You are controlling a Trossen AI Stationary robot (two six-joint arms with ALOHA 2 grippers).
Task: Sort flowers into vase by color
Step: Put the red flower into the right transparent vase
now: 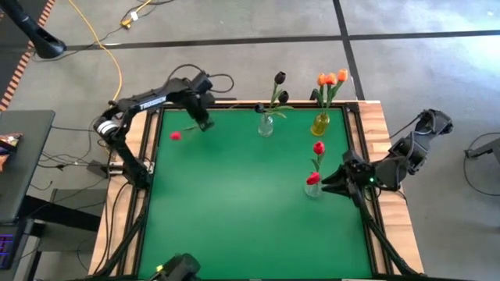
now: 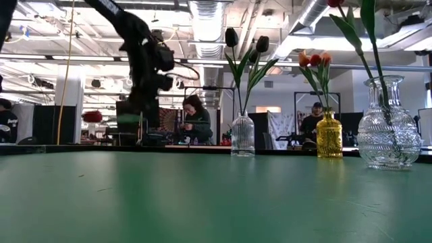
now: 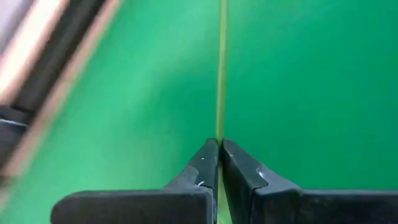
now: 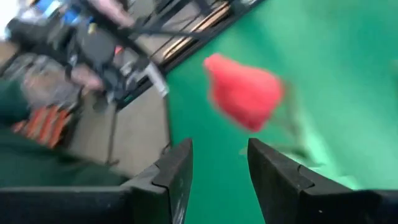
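Left gripper pinching a red tulip stem at the far-left of the mat.

Your left gripper (image 3: 219, 149) has its fingers pressed together on the thin green stem (image 3: 221, 74) of the red tulip (image 1: 175, 136), head pointing toward the left edge. Your right gripper (image 4: 219, 163) waits, fingers spread, beside the clear vase (image 1: 312, 187) holding two red tulips. Black tulips (image 1: 280, 78) stand in a second clear vase, orange tulips (image 1: 332, 78) in the yellow vase (image 1: 320, 123).

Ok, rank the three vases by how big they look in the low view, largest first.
1. The clear round vase at the right edge, though it also seems nearest the camera.
2. The yellow vase and the small clear vase look about alike, so I will not rank them.
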